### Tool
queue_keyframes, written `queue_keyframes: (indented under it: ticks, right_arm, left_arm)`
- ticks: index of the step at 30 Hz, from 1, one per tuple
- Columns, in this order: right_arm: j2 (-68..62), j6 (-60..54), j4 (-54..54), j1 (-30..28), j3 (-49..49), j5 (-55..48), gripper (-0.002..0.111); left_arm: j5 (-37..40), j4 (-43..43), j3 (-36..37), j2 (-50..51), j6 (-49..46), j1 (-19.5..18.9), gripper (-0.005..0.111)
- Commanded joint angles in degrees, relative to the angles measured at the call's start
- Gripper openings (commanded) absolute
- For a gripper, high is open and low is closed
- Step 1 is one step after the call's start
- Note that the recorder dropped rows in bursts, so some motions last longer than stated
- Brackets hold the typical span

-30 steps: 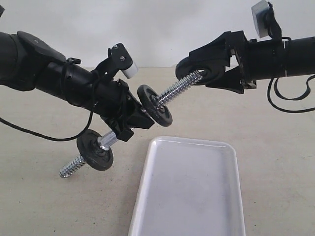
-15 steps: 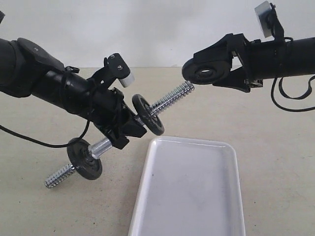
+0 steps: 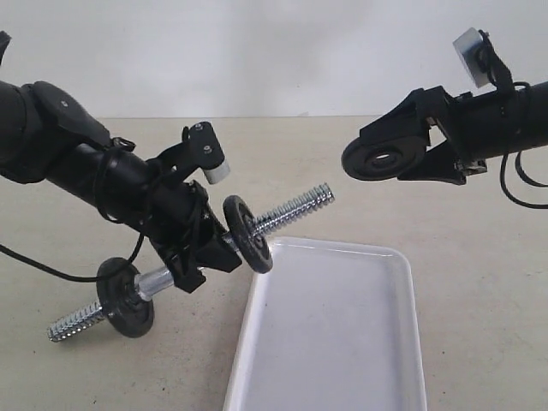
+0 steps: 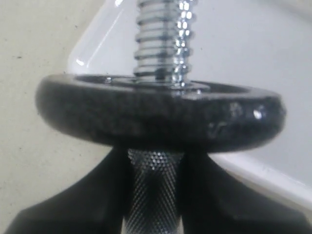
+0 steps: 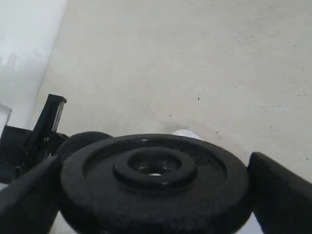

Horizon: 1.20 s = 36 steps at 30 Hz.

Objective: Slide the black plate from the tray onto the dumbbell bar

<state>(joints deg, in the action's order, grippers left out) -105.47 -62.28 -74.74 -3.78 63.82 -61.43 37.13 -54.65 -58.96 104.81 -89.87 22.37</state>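
We see two matte blk arms. Left arm (image 3: pixel 77 163): thick, rounded, w/ white-faced cam block (image 3: pixel 218 167) on a bracket, thin blk cable (image 3: pixel 51 275) lower left. Right arm (image 3: pixel 514 116): grey cam (image 3: pixel 471 53) top right, looped cable (image 3: pixel 512 193). Right gripper (image 3: pixel 387 159) has blk angular wedge fingers (image 5: pixel 280 195).

Left tool (image 3: pixel 203 249) gripping tilted dumbbell bar (image 3: pixel 291 211), right tool (image 3: pixel 391 157) holding black plate (image 3: pixel 375 162) apart from it, tray (image 3: pixel 334 342) below

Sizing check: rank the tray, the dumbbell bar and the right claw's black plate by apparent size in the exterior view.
1. tray
2. dumbbell bar, by length
3. black plate, tilted and perhaps farther off, so understated
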Motion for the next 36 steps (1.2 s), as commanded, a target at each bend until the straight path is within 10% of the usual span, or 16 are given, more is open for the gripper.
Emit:
queue_keyframes:
  ticks: [1, 36]
  right_arm:
    - [0.9, 0.4, -2.2, 1.6, 0.1, -1.5, 0.0]
    - [0.9, 5.2, 6.5, 8.3, 0.1, -1.7, 0.0]
  left_arm:
    - [1.8, -4.2, 0.4, -3.0, 0.6, 0.0, 0.004]
    - [-6.8, -4.2, 1.7, -2.0, 0.2, 0.1, 0.004]
